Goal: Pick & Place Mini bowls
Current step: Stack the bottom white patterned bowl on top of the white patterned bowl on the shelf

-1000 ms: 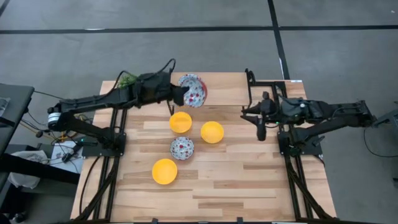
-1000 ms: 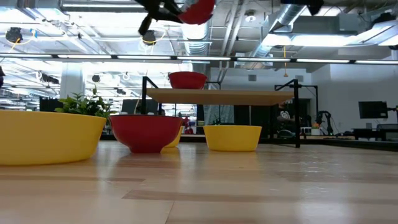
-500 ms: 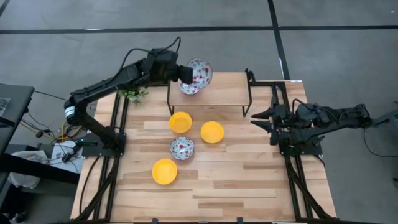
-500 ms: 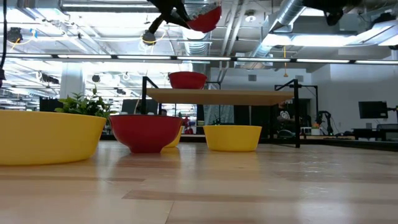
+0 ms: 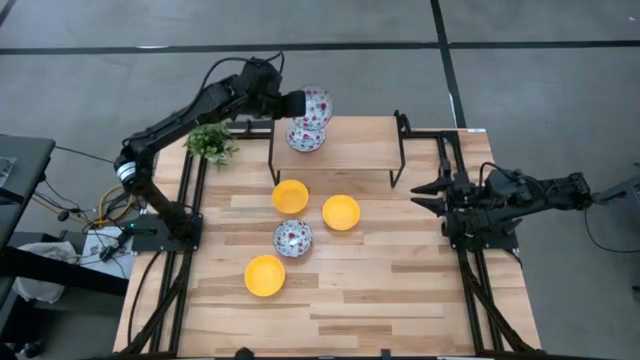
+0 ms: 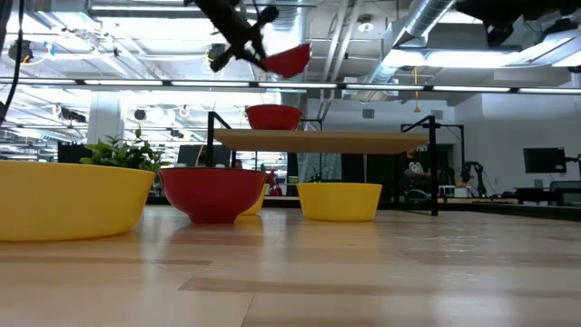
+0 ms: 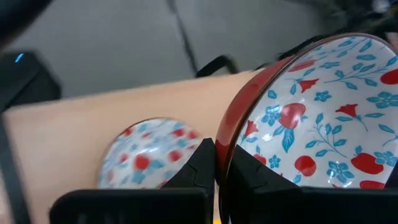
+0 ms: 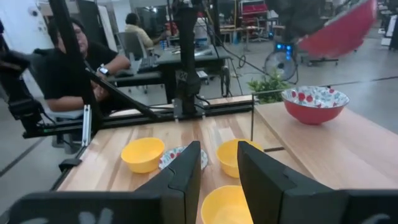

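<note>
**A:** Starting with the biggest thing, what do you see?

**B:** A pale wooden plank table (image 5: 400, 290), and at its far edge a raised wooden shelf on black metal legs (image 5: 360, 145). The left arm reaches up over the shelf's left end. The right arm is drawn back at the table's right side.

**A:** And the grippers?

**B:** The left gripper (image 5: 296, 104) hangs in the air above the shelf, its fingers pinched tight on the rim of a small round bowl, red outside and white inside with red-and-blue flowers (image 5: 316, 103). In the left wrist view one finger presses inside the rim and one outside (image 7: 214, 165), and the bowl is tilted. The right gripper (image 5: 420, 193) hovers just inside the table's right edge, jaws partly apart with nothing between them.

**A:** Where are the other bowls?

**B:** A second floral bowl (image 5: 305, 139) sits upright on the shelf, just below the held one. On the table, two plain yellow bowls lie near the shelf: one on the left (image 5: 290, 196), one to its right (image 5: 341, 212). A third floral bowl (image 5: 292, 237) rests just in front of them, and a third yellow bowl (image 5: 264, 275) lies nearer the front.

**A:** Anything smaller?

**B:** A little green leafy plant (image 5: 211, 143) at the table's far left corner.
</note>
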